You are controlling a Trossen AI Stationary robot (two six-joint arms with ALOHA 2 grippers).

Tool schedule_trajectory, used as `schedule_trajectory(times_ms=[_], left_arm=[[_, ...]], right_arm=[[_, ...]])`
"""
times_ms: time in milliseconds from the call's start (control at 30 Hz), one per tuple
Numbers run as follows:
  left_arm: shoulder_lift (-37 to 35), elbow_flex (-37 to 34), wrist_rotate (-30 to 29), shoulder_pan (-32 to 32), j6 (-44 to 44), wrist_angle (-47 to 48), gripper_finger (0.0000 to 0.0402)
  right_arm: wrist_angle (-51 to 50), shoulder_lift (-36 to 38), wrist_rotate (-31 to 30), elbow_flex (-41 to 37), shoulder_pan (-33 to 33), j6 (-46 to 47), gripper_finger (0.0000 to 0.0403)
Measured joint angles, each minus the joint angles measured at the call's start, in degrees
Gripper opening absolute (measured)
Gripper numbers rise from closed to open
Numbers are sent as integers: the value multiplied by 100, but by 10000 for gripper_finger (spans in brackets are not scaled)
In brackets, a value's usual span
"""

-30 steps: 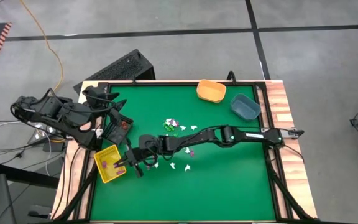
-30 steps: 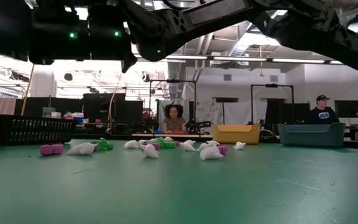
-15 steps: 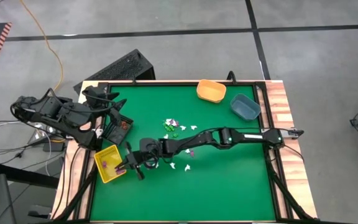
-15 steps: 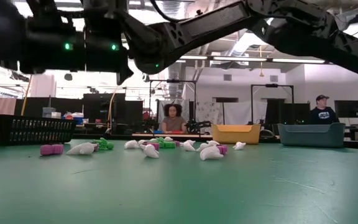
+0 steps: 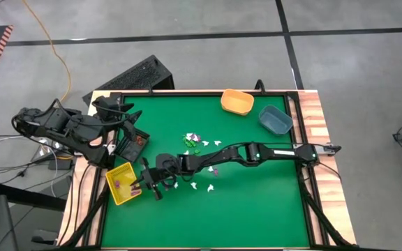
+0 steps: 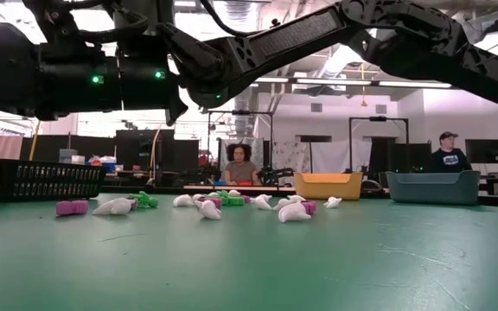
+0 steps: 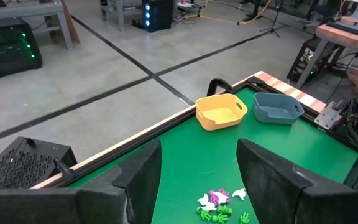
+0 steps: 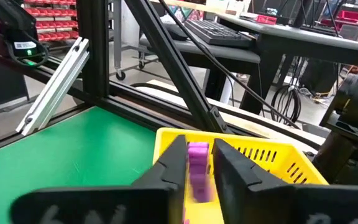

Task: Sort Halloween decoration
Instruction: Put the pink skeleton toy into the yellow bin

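The Halloween decoration [image 5: 197, 143] is a scatter of tiny white, purple and green trinkets lying mid-table, with more white ones nearer [image 5: 199, 185]; the low view shows them in a row [image 6: 206, 206]. My right gripper [image 5: 139, 185] reaches across the table and hovers at the yellow bin [image 5: 121, 185], opening to release a purple trinket [image 8: 197, 163]. Small purple pieces [image 5: 117, 184] lie in that bin. My left gripper [image 5: 121, 111] waits, open [image 7: 197, 155], over the table's far left corner. My right gripper is letting go of the purple trinket, its fingers [image 8: 174, 163] parting. The trinket is lifted clear, above the near rim of the yellow bin [image 8: 247, 155]. Its lower end is blurred.
A black mesh bin [image 5: 132, 143] stands beside the yellow one at the left edge; it also shows in the low view [image 6: 46, 180]. An orange bin [image 5: 237, 102] and a blue bin [image 5: 276, 119] sit at the far right corner. People sit in the room beyond the table.
My right gripper has moved a little downward over the yellow bin with the purple trinket still between its fingers.
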State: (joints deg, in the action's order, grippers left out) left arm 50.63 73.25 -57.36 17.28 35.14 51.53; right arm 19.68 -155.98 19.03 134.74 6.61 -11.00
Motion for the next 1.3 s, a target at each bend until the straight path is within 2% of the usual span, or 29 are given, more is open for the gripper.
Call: schedule_trajectory(times_ms=[300, 433, 567, 767, 900, 1033, 1300], left_arm=[[0, 0, -2, 0, 2, 2, 199], [0, 0, -2, 0, -33, 0, 199], [-1, 0, -2, 0, -83, 0, 199], [0, 0, 7, 0, -171, 4, 199], [-1, 0, 3, 0, -171, 4, 199], [-1, 0, 4, 0, -171, 4, 199], [-2, 0, 81, 0, -173, 8, 199]], right_arm=[[-158, 10, -2, -2, -25, -3, 107], [-814, 256, -6, -2, -119, -33, 107], [-1980, 837, -177, 8, -338, -400, 107], [-4723, 1483, -665, 0, -732, -1011, 107], [-6236, 1750, -1012, -1, -1051, -1039, 107], [-7212, 1771, -1135, -3, -1433, -847, 107], [-8320, 1774, -1223, 0, -2099, -510, 107]])
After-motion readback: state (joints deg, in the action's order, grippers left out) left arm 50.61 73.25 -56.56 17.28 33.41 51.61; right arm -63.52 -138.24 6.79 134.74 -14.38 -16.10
